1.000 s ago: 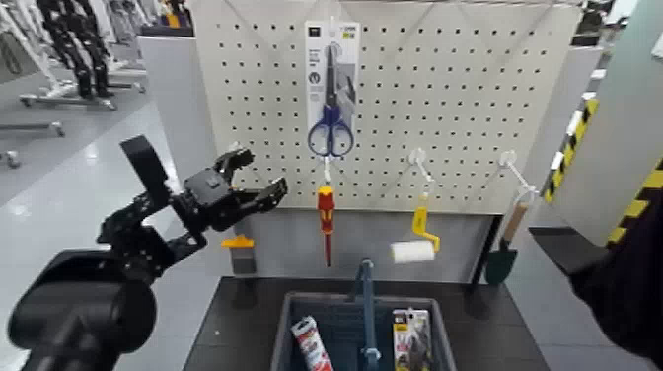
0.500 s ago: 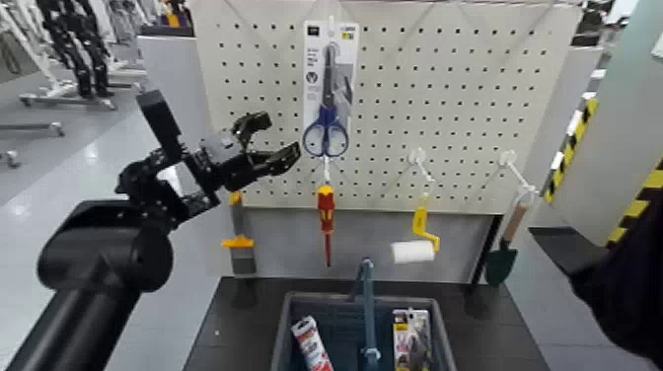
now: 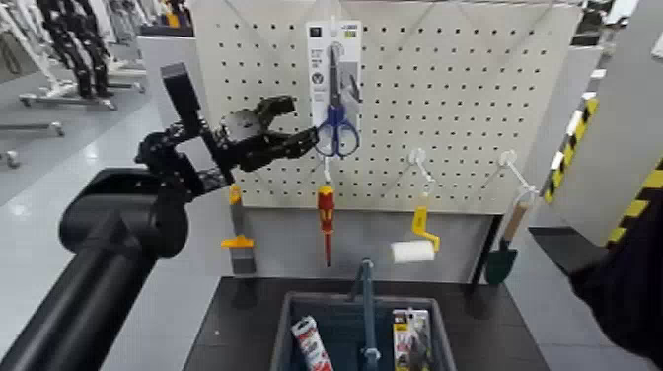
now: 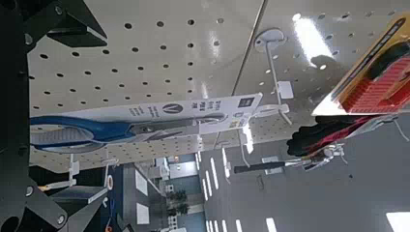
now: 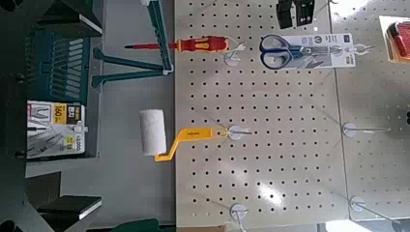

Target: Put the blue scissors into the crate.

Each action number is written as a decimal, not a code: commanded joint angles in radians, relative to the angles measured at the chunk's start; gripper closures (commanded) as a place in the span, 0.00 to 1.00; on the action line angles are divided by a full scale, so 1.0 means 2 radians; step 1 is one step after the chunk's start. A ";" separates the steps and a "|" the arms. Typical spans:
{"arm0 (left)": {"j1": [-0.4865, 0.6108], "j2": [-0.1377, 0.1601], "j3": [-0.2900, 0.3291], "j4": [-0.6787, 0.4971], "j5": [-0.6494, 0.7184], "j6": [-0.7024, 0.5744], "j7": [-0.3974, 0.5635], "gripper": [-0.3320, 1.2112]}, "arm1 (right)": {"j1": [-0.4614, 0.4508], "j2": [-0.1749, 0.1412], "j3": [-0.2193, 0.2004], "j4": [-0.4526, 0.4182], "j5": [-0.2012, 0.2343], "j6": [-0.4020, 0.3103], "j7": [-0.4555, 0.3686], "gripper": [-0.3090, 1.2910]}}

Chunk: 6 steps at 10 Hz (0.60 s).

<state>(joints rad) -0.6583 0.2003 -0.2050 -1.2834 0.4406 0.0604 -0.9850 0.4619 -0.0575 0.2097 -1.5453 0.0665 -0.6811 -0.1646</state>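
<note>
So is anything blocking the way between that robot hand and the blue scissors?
Nothing visible. The left gripper has its fingers open right beside the blue scissors, which hang on the pegboard. The crate sits open below.

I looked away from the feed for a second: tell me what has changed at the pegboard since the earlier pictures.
The left gripper has risen and swung toward the robot's right, from beside the pegboard's lower edge up to the blue scissors. Its open fingers now sit at the card's edge beside the blue handles; a grip cannot be confirmed. The card has shifted slightly on its hook. The crate, the red-and-yellow screwdriver and the paint roller stayed put.
</note>
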 commanded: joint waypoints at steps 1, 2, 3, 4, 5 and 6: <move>-0.028 -0.004 -0.020 0.025 0.003 -0.011 -0.008 0.36 | 0.000 0.000 -0.001 0.000 0.000 0.000 0.000 0.24; -0.037 -0.006 -0.029 0.033 0.006 -0.016 -0.010 0.36 | 0.000 0.000 -0.002 0.000 -0.001 0.000 0.000 0.24; -0.042 -0.007 -0.032 0.038 0.006 -0.019 -0.011 0.37 | 0.000 0.000 -0.003 0.000 -0.002 0.000 0.000 0.24; -0.046 -0.007 -0.036 0.040 0.005 -0.023 -0.012 0.46 | -0.001 0.000 -0.003 0.000 -0.003 0.000 0.001 0.24; -0.051 -0.008 -0.041 0.042 0.004 -0.023 -0.012 0.62 | -0.001 0.000 -0.004 0.001 -0.003 0.000 0.003 0.24; -0.053 -0.010 -0.042 0.041 -0.001 -0.019 -0.012 0.73 | -0.001 0.000 -0.004 0.001 -0.004 0.000 0.004 0.24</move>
<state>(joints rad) -0.7617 0.1822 -0.2867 -1.2007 0.4439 0.0177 -1.0083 0.4602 -0.0583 0.2011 -1.5435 0.0596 -0.6811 -0.1563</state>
